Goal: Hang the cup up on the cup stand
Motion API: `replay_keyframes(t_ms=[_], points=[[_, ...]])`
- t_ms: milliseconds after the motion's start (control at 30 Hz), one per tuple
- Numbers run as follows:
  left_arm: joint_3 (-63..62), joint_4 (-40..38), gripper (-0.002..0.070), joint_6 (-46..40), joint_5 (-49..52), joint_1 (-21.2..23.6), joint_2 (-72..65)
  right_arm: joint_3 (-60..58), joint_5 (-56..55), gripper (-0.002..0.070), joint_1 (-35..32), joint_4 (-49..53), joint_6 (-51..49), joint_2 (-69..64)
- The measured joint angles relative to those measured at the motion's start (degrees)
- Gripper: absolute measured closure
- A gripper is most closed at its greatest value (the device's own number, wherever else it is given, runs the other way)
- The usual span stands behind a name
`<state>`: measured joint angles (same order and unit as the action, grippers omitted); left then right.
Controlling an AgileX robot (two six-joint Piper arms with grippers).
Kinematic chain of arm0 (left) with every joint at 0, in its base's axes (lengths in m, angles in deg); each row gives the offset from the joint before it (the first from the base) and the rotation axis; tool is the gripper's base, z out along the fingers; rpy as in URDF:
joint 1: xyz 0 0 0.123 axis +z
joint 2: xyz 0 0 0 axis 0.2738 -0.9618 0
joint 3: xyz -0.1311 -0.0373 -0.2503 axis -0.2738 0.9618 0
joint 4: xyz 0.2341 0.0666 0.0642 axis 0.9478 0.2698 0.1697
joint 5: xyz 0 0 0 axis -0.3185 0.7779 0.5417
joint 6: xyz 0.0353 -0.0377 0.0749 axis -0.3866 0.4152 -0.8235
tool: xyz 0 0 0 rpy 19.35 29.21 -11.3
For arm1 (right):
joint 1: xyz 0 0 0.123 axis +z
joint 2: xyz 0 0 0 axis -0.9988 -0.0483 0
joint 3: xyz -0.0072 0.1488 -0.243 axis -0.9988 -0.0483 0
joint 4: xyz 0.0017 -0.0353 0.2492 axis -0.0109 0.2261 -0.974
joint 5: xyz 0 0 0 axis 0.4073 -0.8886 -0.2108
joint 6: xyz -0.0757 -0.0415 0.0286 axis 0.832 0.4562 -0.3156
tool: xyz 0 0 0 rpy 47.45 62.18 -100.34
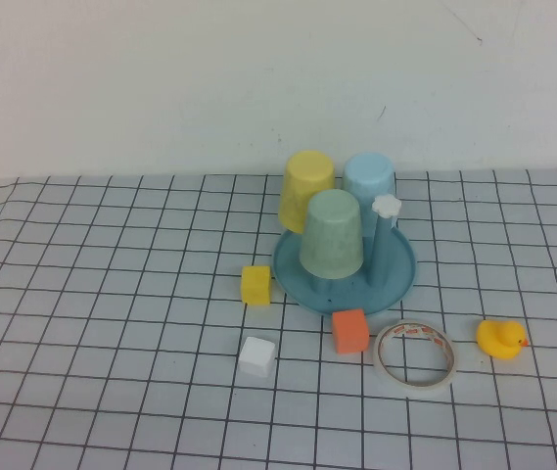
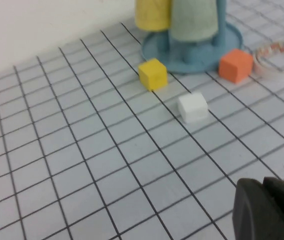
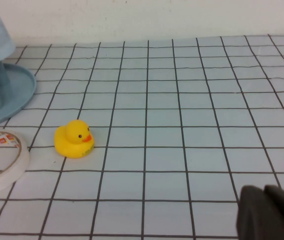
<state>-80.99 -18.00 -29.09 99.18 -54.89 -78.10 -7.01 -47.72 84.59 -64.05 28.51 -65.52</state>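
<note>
Both pincers (image 2: 266,210) (image 3: 271,215) raised, touching nothing

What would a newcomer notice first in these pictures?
The eye goes first to the cup stand at the table's middle, with the mint-green cup, a yellow cup and a light blue cup upside down on its pegs. Next comes the yellow rubber duck at the right. The left gripper and right gripper show only in their wrist views.

Mint cup (image 1: 332,233) sits inverted, apparently pegged, on blue cup stand (image 1: 395,279).
</note>
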Motion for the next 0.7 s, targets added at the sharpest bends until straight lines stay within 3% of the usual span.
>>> replay_keyframes(t_ms=[100,267,533,700], points=[[2.9,-3.8,0.0676,-5.9,-2.8,3.2,1.4,0.0,0.0,0.0676,0.0,0.0,0.0,0.0],[8.3,-10.0,0.0676,-14.2,-12.1,14.4,5.1,0.0,0.0,0.0676,0.1,0.0,0.0,0.0],[16.6,-15.8,0.0676,-16.0,-24.0,31.8,9.4,0.0,0.0,0.0676,0.1,0.0,0.0,0.0],[17.7,-16.0,0.0676,-16.3,-25.6,35.4,9.6,0.0,0.0,0.0676,0.1,0.0,0.0,0.0]])
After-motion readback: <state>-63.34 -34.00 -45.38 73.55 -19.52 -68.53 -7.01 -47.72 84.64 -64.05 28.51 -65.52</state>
